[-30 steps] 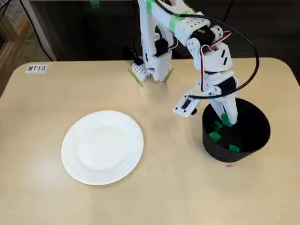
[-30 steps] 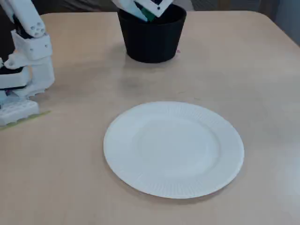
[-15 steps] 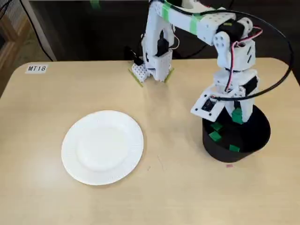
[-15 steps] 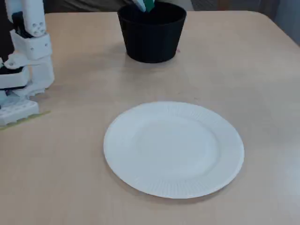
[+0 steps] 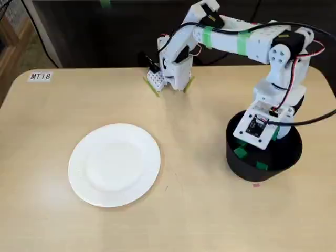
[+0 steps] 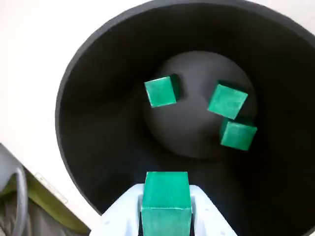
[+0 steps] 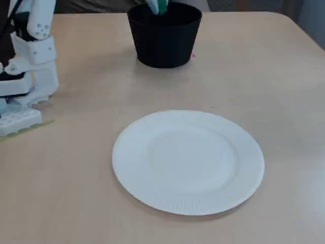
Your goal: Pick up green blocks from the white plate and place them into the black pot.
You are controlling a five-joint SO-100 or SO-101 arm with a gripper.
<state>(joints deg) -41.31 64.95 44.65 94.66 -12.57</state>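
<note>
In the wrist view my gripper (image 6: pixel 166 187) is shut on a green block (image 6: pixel 166 196) and hangs over the open black pot (image 6: pixel 98 147). Three more green blocks (image 6: pixel 161 91) lie on the pot's floor. In a fixed view the gripper (image 5: pixel 273 134) is above the pot (image 5: pixel 235 167), mostly hidden behind the wrist camera mount, and two green blocks (image 5: pixel 240 152) show inside. The white plate (image 5: pixel 114 164) lies bare at the left. The other fixed view shows the held block (image 7: pixel 162 5) just above the pot's (image 7: pixel 164 43) rim, with the plate (image 7: pixel 188 161) in front.
The arm's base (image 5: pixel 170 73) stands at the table's back edge, seen at the left as the base (image 7: pixel 25 76) in the other fixed view. A label reading MT18 (image 5: pixel 41 76) is stuck at the back left corner. A small pink mark (image 5: pixel 256 185) lies by the pot.
The gripper has shifted a little right, from the pot's left side to over its middle, still carrying the green block. The plate and the blocks in the pot have not moved.
</note>
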